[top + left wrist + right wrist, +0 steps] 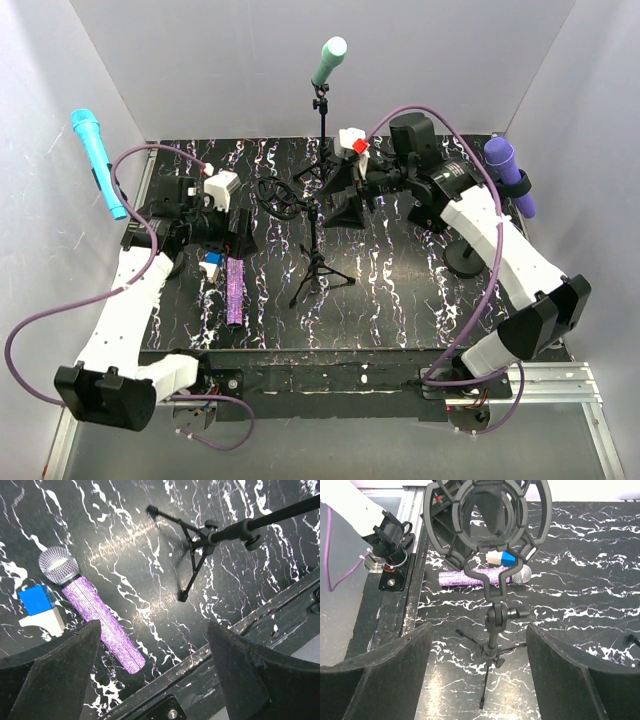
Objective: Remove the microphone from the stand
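Left wall: a cyan microphone (pixel 98 160) sits in a clip, clear of the work area.

Left gripper (pixel 238 238) (pixel 155 627): fingers (pixel 65 670) spread wide, nothing between the pads. It holds nothing and hangs over the marbled black table (pixel 400 300), above the head end of the microphone.

Microphone (pixel 234 290) (pixel 92 605) (pixel 480 576): lies flat on the table at the left, apart from the stand. The body is glittered purple and the head is silver mesh; in the top view the head points to the far side. No damage visible. A blue and white block (pixel 210 265) (pixel 37 600) (pixel 500 557) lies just beside the head.

Stand (pixel 318 255) (pixel 200 540) (pixel 495 617): a small black tripod, upright at table centre, with a ring mount (pixel 280 195) at its top.

Right gripper (pixel 345 197) (pixel 479 630): fingers (pixel 380 675) wide apart, gripping nothing. In the wrist view the stand's stem stands ahead, between the two fingers, touching neither.

Right wall: a purple microphone (pixel 510 175) in a clip.
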Motion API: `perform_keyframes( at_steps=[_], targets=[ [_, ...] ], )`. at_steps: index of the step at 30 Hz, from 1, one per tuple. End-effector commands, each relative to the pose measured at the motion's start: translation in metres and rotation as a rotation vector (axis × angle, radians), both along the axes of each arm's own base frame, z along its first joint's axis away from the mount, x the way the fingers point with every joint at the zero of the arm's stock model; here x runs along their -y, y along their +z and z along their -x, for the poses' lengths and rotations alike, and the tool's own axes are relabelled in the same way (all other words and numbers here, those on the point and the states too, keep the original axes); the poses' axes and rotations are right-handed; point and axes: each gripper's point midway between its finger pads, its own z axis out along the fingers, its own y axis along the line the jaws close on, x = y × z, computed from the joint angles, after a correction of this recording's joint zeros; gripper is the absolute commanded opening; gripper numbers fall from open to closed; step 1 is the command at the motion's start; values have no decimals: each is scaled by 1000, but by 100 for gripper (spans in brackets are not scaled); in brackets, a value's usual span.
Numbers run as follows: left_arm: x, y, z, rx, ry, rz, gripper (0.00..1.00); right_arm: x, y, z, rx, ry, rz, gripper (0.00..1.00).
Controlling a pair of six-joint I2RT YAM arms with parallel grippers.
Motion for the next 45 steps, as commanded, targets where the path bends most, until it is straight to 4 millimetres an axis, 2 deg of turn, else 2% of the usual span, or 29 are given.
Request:
perform_keyframes(
  at_steps=[1, 7, 11, 14, 17, 21, 23, 25, 27, 31, 34, 39, 42, 45],
  targets=[
    [3, 51, -8, 220, -1, 62, 87, -17, 18, 1, 79, 62, -34, 82],
    [-18, 61, -26, 233, 150, 173, 88, -47, 10, -9, 118, 47, -7, 81],
    [-14, 66, -19, 236, 124, 217, 86, -57, -1, -18, 103, 36, 18, 77],
    [-13, 70, -13, 271, 101, 208, 86, -57, -5, -22, 103, 22, 41, 65],
    [-14, 72, -9, 325, 87, 202, 85, -55, -5, -32, 76, -61, 53, 48],
    [-18, 72, -9, 454, -22, 96, 83, -45, -1, -42, 29, -210, 61, 29],
    [-17, 76, -11, 533, -90, 60, 82, -37, 0, -51, -53, -350, 60, 12],
    [-12, 81, -11, 607, -165, 44, 82, -24, 2, -69, -118, -551, 56, 1],
    [-12, 86, -22, 670, -191, 22, 83, -6, -1, -90, -190, -776, 54, 1],
    [-11, 92, -50, 739, -271, -37, 79, 18, -4, -104, -261, -993, 41, 1],
    [4, 92, -61, 782, -397, -55, 77, 32, -4, -108, -328, -1119, 21, 1],
    [54, 80, -45, 906, -696, -100, 72, 37, -13, -103, -437, -1188, 11, 1],
    [91, 65, -34, 874, -807, -62, 69, 35, -19, -98, -459, -1168, 17, 1],
    [116, 49, -34, 788, -835, -27, 59, 39, -21, -97, -469, -1181, 12, 1]
  ],
)
